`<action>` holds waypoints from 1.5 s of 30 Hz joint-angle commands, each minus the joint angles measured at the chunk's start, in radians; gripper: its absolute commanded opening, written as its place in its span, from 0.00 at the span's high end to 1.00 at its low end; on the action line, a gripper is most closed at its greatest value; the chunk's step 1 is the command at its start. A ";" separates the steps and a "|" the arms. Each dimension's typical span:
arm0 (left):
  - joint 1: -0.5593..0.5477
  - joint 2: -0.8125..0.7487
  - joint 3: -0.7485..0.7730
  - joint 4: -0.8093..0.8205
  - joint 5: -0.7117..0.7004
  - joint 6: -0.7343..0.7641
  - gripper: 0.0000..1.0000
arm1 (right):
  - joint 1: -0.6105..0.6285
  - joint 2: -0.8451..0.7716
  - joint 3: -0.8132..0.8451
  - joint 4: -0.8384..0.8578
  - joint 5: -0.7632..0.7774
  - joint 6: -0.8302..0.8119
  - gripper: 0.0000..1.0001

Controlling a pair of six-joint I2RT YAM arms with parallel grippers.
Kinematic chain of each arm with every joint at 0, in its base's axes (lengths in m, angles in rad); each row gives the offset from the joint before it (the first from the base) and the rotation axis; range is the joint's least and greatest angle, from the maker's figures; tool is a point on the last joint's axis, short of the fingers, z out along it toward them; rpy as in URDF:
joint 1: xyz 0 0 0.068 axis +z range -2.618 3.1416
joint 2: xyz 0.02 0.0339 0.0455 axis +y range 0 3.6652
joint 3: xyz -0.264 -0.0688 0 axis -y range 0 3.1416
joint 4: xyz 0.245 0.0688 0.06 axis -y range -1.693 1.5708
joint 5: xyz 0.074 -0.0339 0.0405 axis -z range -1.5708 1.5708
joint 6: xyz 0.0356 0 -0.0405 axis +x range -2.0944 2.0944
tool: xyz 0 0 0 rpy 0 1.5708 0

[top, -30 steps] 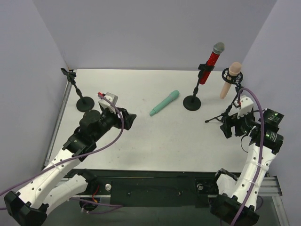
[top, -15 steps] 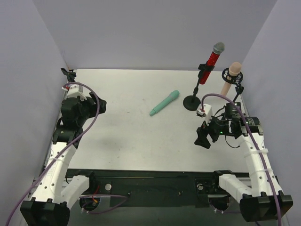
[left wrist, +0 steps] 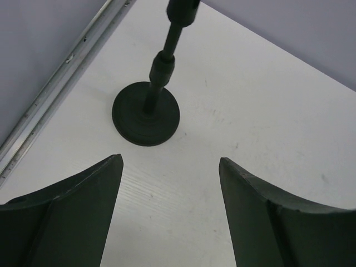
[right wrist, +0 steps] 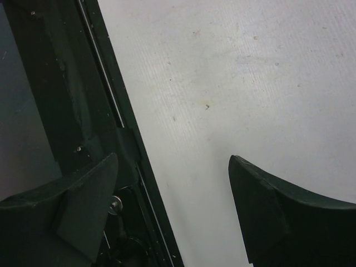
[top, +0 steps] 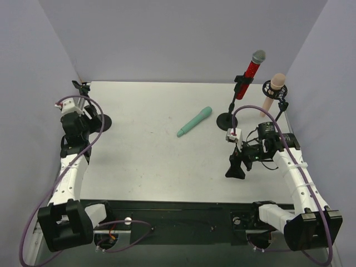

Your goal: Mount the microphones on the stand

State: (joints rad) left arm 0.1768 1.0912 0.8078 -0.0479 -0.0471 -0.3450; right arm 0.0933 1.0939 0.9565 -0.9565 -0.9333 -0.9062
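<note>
At the middle of the white tabletop [top: 144,161], the mint-green stick microphone [top: 194,122] lies flat and slanted, touching no stand and well apart from both arms; to its right, the glittery red microphone with a silver mesh head [top: 250,68] sits tilted, head up, in the clip of a black round-based stand [top: 227,120]; just beside that, near the right wall, the peach-pink microphone [top: 271,95] stands head up in the ring mount of a thin black tripod stand [top: 267,87]. At the far left corner stands a second black round-based stand [left wrist: 146,114], its pole leaning slightly; the left gripper [left wrist: 169,161] hangs well above the table facing it, fingers spread wide with only bare tabletop between them, the disc base just ahead of the fingertips and a little to the left of the gap, not touching. The right gripper [right wrist: 173,161] points down near the front of the table, fingers likewise spread wide; between them the white surface meets the black frame at the table's near edge [right wrist: 67,83]; it is near the red microphone's stand and well apart from the mint-green microphone.
</note>
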 commanded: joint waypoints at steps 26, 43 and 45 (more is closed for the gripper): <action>0.119 0.634 -0.022 1.111 0.381 0.274 0.37 | -0.007 -0.049 -0.035 0.004 0.008 -0.003 0.24; 0.093 0.537 -0.025 1.082 0.708 0.245 1.00 | -0.023 -0.055 -0.035 0.004 0.008 0.003 0.24; 0.066 0.500 -0.041 1.053 0.711 0.282 1.00 | -0.024 -0.060 -0.035 0.004 0.007 0.003 0.24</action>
State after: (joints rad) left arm 0.2874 1.7054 0.7822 0.9878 0.5552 -0.0925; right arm 0.0772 1.0409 0.9272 -0.9375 -0.9077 -0.9054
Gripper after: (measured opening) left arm 0.021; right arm 0.759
